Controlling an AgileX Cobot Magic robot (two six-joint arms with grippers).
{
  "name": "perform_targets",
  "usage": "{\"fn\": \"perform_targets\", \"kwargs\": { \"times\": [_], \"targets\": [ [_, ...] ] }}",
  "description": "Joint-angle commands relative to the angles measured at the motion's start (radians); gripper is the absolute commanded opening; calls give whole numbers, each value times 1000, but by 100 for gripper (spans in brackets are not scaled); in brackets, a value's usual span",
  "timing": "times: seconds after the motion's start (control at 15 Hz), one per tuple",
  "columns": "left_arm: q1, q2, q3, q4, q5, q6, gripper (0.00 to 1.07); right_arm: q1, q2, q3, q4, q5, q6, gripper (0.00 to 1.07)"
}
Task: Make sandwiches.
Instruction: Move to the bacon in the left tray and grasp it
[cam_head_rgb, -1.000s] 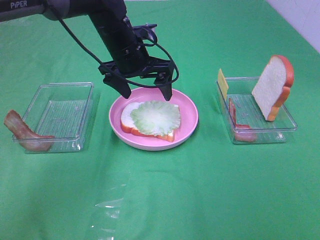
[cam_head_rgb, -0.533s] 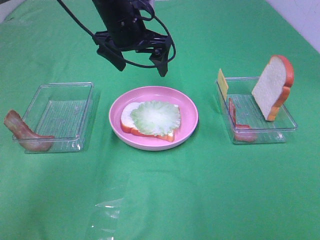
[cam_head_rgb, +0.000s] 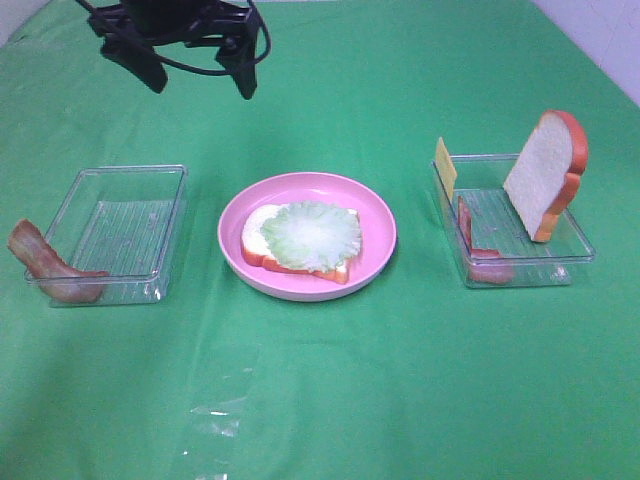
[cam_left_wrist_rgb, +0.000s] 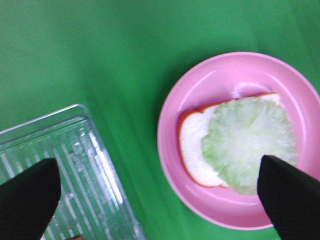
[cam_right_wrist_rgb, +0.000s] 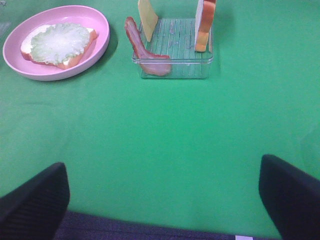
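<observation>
Below the left gripper (cam_head_rgb: 200, 85), toward one of its fingertips, the pink plate (cam_head_rgb: 383, 222) carries the sandwich so far. A bread slice (cam_head_rgb: 256, 238) lies flat with the lettuce leaf (cam_head_rgb: 312, 235) spread on top, a steady base for more layers. Toward the other fingertip sits a clear tray (cam_head_rgb: 130, 170), with one bacon strip (cam_head_rgb: 45, 265) slumped at its far wall; inside or outside, I cannot tell.

Well beyond the plate from this gripper, a second tray (cam_head_rgb: 578, 252) keeps the remaining layers on edge, probably so they are easy to pinch. The second bread slice (cam_head_rgb: 545, 170) leans upright, the cheese square (cam_head_rgb: 445, 166) stands at a corner, and another bacon strip (cam_head_rgb: 470, 225) is propped at the wall.

The left gripper hangs high, spread wide, empty and touching nothing. The right gripper (cam_right_wrist_rgb: 162, 205) hangs as high over bare tabletop (cam_right_wrist_rgb: 165, 130), the second tray well ahead of it, likewise spread wide and empty.
</observation>
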Motion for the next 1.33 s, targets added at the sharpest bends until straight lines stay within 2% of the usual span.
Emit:
{"fn": "perform_targets", "kwargs": {
  "times": [0.07, 0.13, 0.2, 0.33, 0.4, 0.6, 0.8, 0.93, 1.13, 1.33],
  "targets": [
    [54, -81, 116, 56, 108, 5, 101, -6, -24, 4, 2, -7, -1, 99],
    [70, -98, 147, 66, 108, 5, 101, -6, -24, 4, 2, -7, -1, 99],
    [139, -167, 264, 73, 108, 5, 101, -6, -24, 4, 2, -7, -1, 99],
    [204, -220, 377, 73, 108, 5, 101, -6, -24, 4, 2, -7, -1, 99],
    [216, -236, 403, 73, 108, 5, 101, -6, -24, 4, 2, -7, -1, 99],
    [291, -302, 585, 72, 104, -1, 101, -6, -24, 4, 2, -7, -1, 99],
    [316, -333, 741, 38, -3, -11, 101, -6, -24, 4, 2, -7, -1, 99],
    [316, -329, 813, 28, -104, -18, 101, -6, -24, 4, 2, -7, -1, 99],
    [316, -329, 822, 29, -176, -22, 101, -6, -24, 4, 2, -7, -1, 99],
    [316, -329, 822, 23, -220, -60, 101, -6, -24, 4, 2, -7, -1, 99]
  ]
}}
